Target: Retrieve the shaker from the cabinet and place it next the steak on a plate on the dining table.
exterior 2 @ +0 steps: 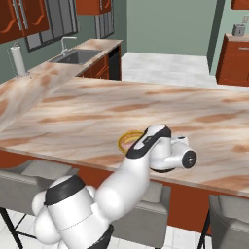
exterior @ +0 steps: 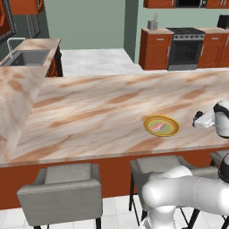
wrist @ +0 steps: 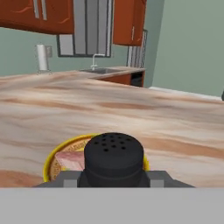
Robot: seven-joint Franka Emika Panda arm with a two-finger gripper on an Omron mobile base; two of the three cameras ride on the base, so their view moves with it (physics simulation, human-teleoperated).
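My gripper (wrist: pixel 113 180) is shut on the black shaker (wrist: pixel 113 156), whose perforated round top faces the hand camera. Just beyond the shaker lies the yellow-rimmed plate (wrist: pixel 51 158) with the pinkish steak (wrist: pixel 70 160) on it. From the left base the plate (exterior: pixel 171 129) and steak (exterior: pixel 157 127) sit near the front edge of the marbled dining table (exterior: pixel 89 112), and my hand (exterior: pixel 203 120) hovers low just right of the plate. From the right base my arm covers most of the plate (exterior 2: pixel 125 139); the shaker is hidden there.
Grey stools (exterior: pixel 62 188) stand along the table's near side. A sink (exterior 2: pixel 75 57) and a paper towel roll (exterior 2: pixel 18 60) are on the side counter to the left. Reddish-brown wall cabinets (wrist: pixel 39 15) hang at the back. A stove (exterior: pixel 184 47) stands far behind.
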